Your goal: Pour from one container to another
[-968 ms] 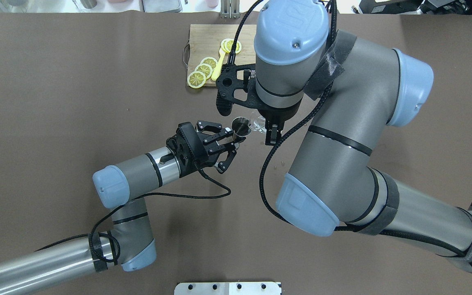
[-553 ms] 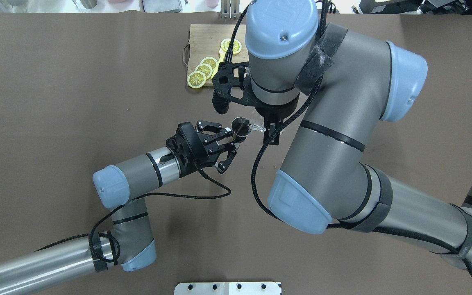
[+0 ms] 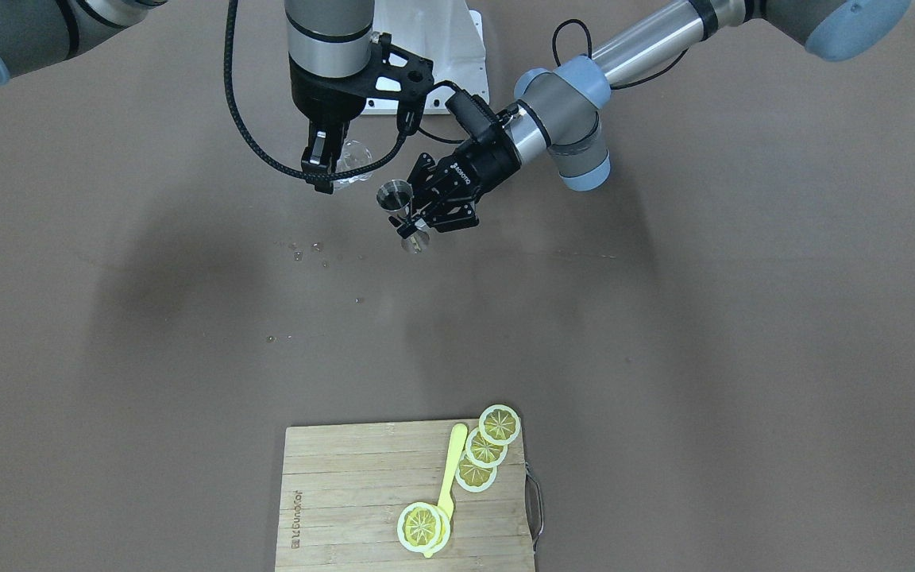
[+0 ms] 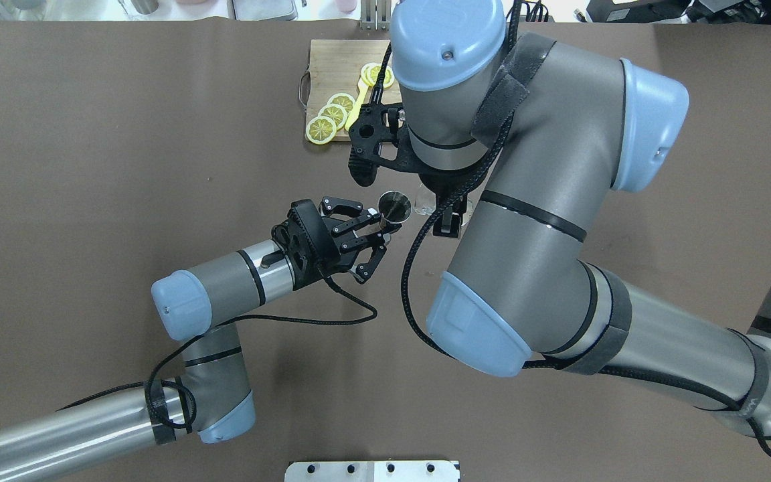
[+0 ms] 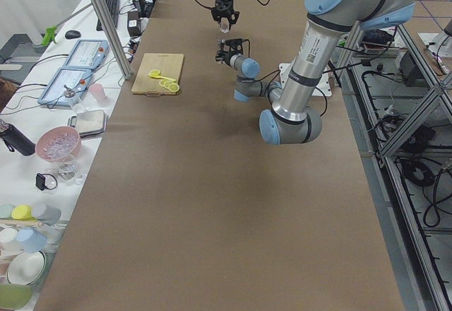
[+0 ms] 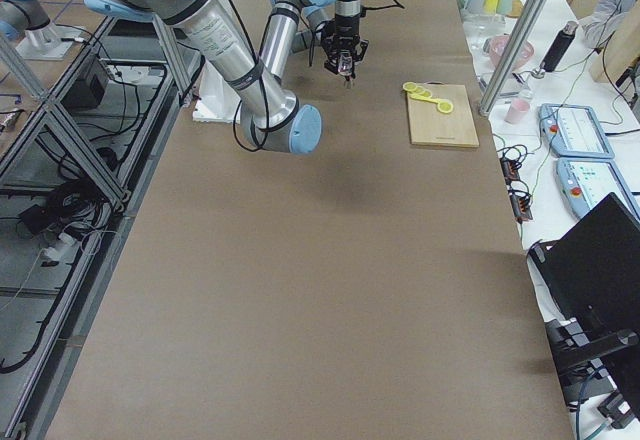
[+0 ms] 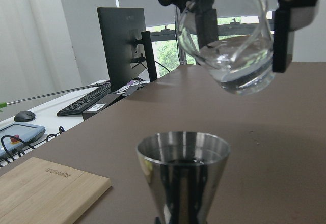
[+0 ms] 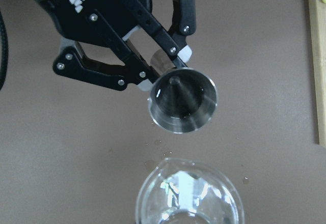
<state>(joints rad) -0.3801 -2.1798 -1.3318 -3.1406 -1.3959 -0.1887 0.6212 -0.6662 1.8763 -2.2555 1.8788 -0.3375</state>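
Glass cup (image 7: 229,51) tilted beside the jigger (image 7: 183,165), pour unfinished

Tipped, the cup hangs clamped across its sides in the right pincer (image 3: 333,168), above the tabletop (image 3: 664,318) toward the robot's edge. Water lies in its lower side, no stream shows, and drops (image 3: 299,253) dot the tabletop, so I judge the pouring incomplete. The jigger stands upright, its waist gripped by the left pincer (image 3: 412,225), just below and beside the cup's lip, not touching
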